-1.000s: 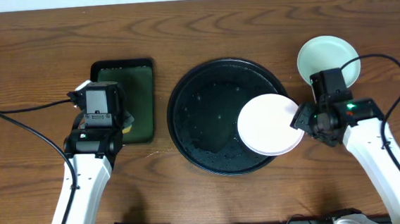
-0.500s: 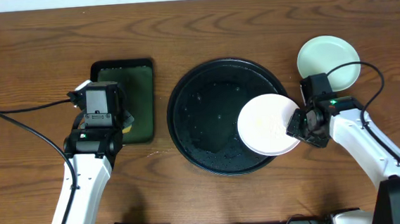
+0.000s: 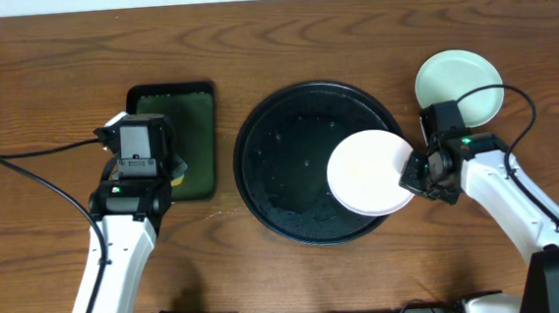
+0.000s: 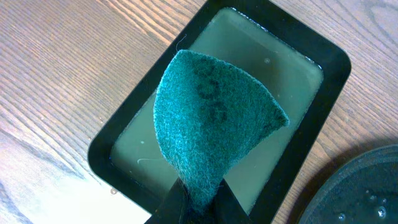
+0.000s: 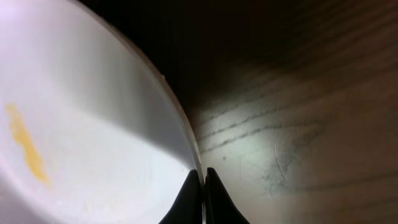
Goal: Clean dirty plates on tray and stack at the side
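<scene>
White plate (image 5: pixel 81 118), smeared with yellow, is pinched at its rim by your right gripper (image 5: pixel 203 186) and overhangs the right edge of the wet round black tray (image 3: pixel 280 166). Your left gripper (image 4: pixel 194 202) is clamped on a teal scouring pad (image 4: pixel 214 118) above the small rectangular tray (image 4: pixel 323 62). Farther back on the right, a pale mint plate (image 3: pixel 457 80) sits on the wooden table (image 3: pixel 55 54), off the tray.
</scene>
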